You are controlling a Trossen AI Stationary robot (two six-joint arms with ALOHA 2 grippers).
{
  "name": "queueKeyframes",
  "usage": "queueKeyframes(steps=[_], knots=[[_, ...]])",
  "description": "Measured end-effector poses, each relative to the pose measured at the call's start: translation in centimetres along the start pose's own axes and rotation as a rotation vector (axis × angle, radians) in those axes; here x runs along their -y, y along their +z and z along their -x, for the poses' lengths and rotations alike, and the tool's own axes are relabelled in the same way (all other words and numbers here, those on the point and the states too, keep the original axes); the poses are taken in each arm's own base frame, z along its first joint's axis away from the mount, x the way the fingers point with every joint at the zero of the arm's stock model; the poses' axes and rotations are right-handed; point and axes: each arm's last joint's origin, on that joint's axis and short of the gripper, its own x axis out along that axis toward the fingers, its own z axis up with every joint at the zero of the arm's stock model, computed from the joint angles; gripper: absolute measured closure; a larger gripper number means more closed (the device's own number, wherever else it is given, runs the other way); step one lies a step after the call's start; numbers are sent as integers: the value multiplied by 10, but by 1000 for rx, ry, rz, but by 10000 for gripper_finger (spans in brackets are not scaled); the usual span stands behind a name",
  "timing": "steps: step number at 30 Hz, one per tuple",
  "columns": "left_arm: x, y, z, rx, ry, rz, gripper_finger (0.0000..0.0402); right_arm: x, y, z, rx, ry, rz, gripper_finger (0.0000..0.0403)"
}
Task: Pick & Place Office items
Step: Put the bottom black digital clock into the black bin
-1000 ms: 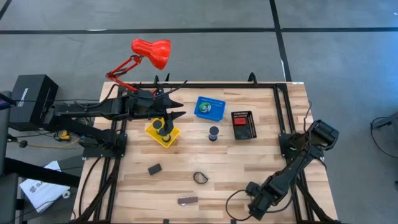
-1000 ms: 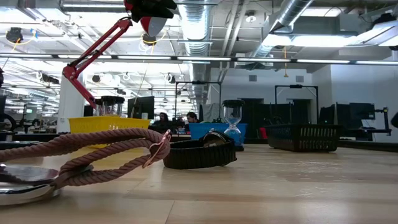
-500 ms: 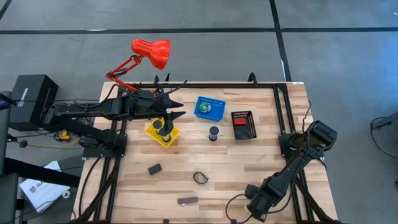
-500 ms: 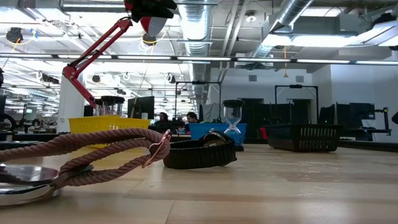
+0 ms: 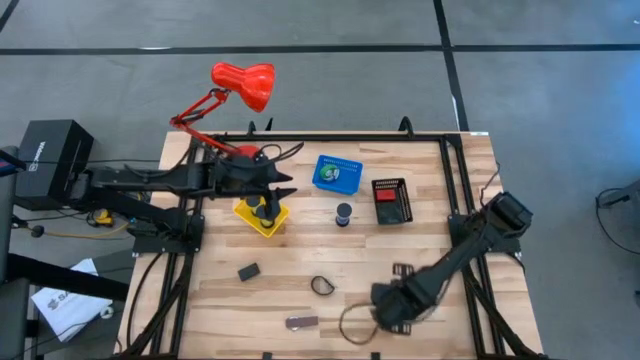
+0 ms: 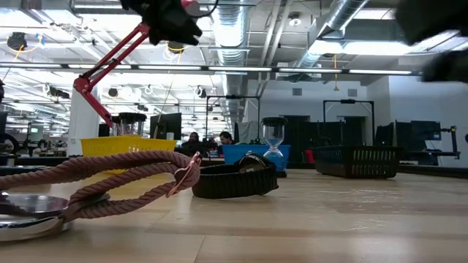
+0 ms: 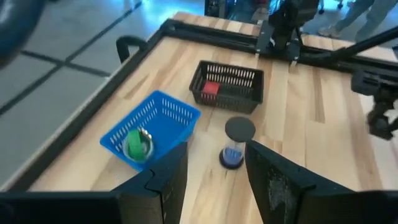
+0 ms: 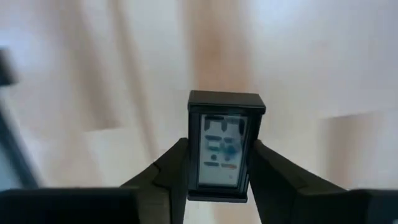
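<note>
The left gripper hangs over the yellow basket near the bench's far-left part, fingers spread with nothing between them. A black block, a black loop and a brownish bar lie toward the near edge. Mid-bench stand the blue basket holding a green piece, a small hourglass, then the black basket with a red block. The right gripper, near the near edge, clamps a small black calculator-like block.
</note>
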Motion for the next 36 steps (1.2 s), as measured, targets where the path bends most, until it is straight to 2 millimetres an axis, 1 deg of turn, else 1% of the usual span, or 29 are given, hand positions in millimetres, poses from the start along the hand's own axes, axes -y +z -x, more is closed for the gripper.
queueKeyframes(steps=[3, 7, 14, 17, 21, 23, 26, 28, 30, 33, 36], knots=[[0, -6, -3, -17, 3, 25, 248, 16, 8, 10, -60, -80, 35, 268], [0, -6, -3, -11, 2, 25, 248, 36, 19, 25, -103, -185, 91, 256], [0, -6, -3, -6, 1, 27, 248, 75, 31, 46, -209, -383, 133, 272], [0, -6, -3, -4, 1, 27, 248, 89, 34, 55, -206, -432, 156, 268], [0, -5, -3, -4, 1, 27, 248, 108, 36, 71, -139, -463, 130, 256], [0, -6, -3, -4, 1, 27, 248, 117, 34, 81, -90, -478, 106, 256], [0, -6, -3, -4, 1, 27, 248, 132, 29, 91, -30, -477, 61, 265], [0, -6, -3, -4, 1, 27, 248, 143, 24, 94, 16, -475, 28, 271], [0, -6, -3, -4, 1, 27, 248, 153, 19, 92, 63, -468, -4, 271], [0, -6, -3, -3, 1, 27, 248, 168, 11, 82, 109, -450, -17, 263], [0, -5, -3, -2, 1, 28, 248, 180, 8, 70, 176, -428, -4, 254]])
